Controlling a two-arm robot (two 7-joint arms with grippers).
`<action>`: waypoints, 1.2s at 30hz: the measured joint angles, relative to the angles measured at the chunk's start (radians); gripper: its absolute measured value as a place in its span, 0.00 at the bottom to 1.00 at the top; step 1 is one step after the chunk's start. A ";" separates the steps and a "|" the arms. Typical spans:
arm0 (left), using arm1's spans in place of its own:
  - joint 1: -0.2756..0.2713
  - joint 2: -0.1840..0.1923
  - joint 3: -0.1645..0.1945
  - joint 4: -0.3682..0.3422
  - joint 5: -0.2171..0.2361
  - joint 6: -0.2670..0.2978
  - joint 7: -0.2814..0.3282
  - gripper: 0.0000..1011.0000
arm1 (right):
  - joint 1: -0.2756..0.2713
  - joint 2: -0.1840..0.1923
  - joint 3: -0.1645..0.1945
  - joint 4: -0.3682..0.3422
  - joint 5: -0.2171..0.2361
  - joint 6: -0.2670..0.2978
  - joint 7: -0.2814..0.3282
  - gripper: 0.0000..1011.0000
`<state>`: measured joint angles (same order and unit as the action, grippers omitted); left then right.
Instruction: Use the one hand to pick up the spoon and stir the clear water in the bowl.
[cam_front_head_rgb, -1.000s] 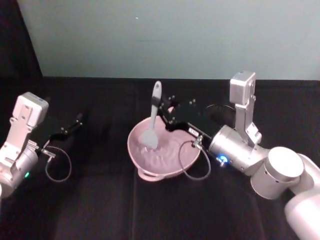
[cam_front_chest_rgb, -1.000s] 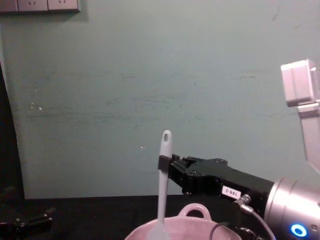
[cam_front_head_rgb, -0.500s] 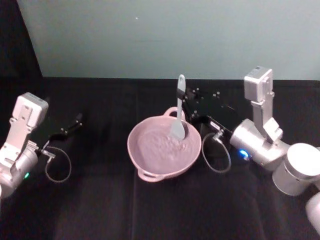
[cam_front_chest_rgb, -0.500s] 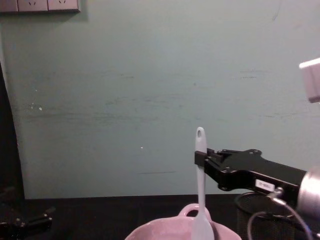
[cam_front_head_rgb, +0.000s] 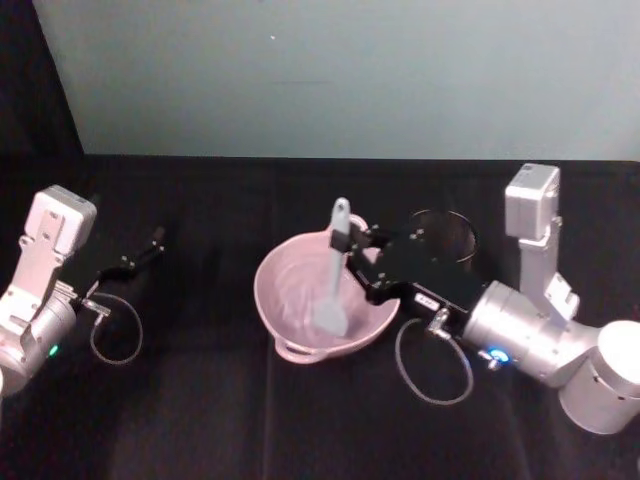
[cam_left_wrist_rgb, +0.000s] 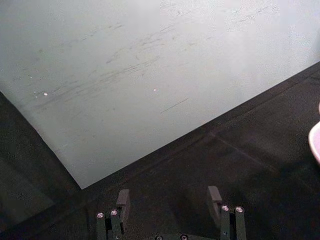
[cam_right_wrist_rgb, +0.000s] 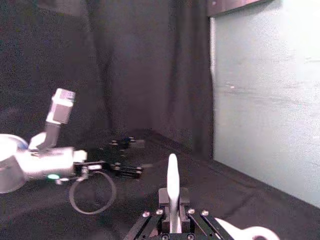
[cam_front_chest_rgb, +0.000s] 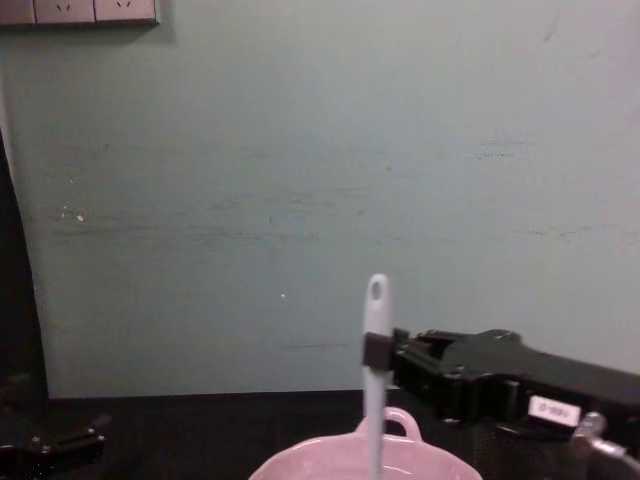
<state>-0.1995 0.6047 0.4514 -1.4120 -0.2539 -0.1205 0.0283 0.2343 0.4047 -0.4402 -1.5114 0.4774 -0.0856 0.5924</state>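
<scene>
The pale pink bowl (cam_front_head_rgb: 268, 300) sits mid-table, its loop handle (cam_front_chest_rgb: 402, 424) at the far rim. The white spoon (cam_front_head_rgb: 334, 268) stands nearly upright with its flat head down inside the bowl, toward the near side. My right gripper (cam_front_head_rgb: 346, 242), black and boxy, reaches in from the right and is shut on the spoon's handle (cam_front_chest_rgb: 376, 345) just below the hole at its tip. From the right wrist, the handle (cam_right_wrist_rgb: 172, 187) rises between the shut fingers. My left gripper (cam_front_head_rgb: 140, 255) rests open at the far left, away from the bowl, nothing between its fingers (cam_left_wrist_rgb: 122, 202).
A black wire-mesh cup (cam_front_head_rgb: 446, 232) stands just behind the right gripper, right of the bowl. Cable loops hang above the black cloth from each wrist (cam_front_head_rgb: 432, 362). A pale green wall (cam_front_chest_rgb: 300, 180) closes the back of the table.
The right gripper has carried the spoon around the bowl: from its left side, to the far right, and now to the near middle. The left arm has not moved.
</scene>
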 joint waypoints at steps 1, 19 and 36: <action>0.000 0.000 0.000 0.000 0.000 0.000 0.000 1.00 | 0.004 -0.005 -0.006 0.003 0.003 0.001 0.004 0.11; 0.000 0.000 0.000 0.000 0.000 0.000 0.000 1.00 | 0.175 -0.164 -0.031 0.291 -0.111 -0.173 -0.092 0.11; 0.000 0.000 0.000 0.000 0.000 0.000 0.000 1.00 | 0.057 -0.028 0.039 0.084 -0.086 -0.042 -0.050 0.11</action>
<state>-0.1995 0.6047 0.4514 -1.4120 -0.2539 -0.1205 0.0283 0.2914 0.3763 -0.4016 -1.4275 0.3918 -0.1273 0.5424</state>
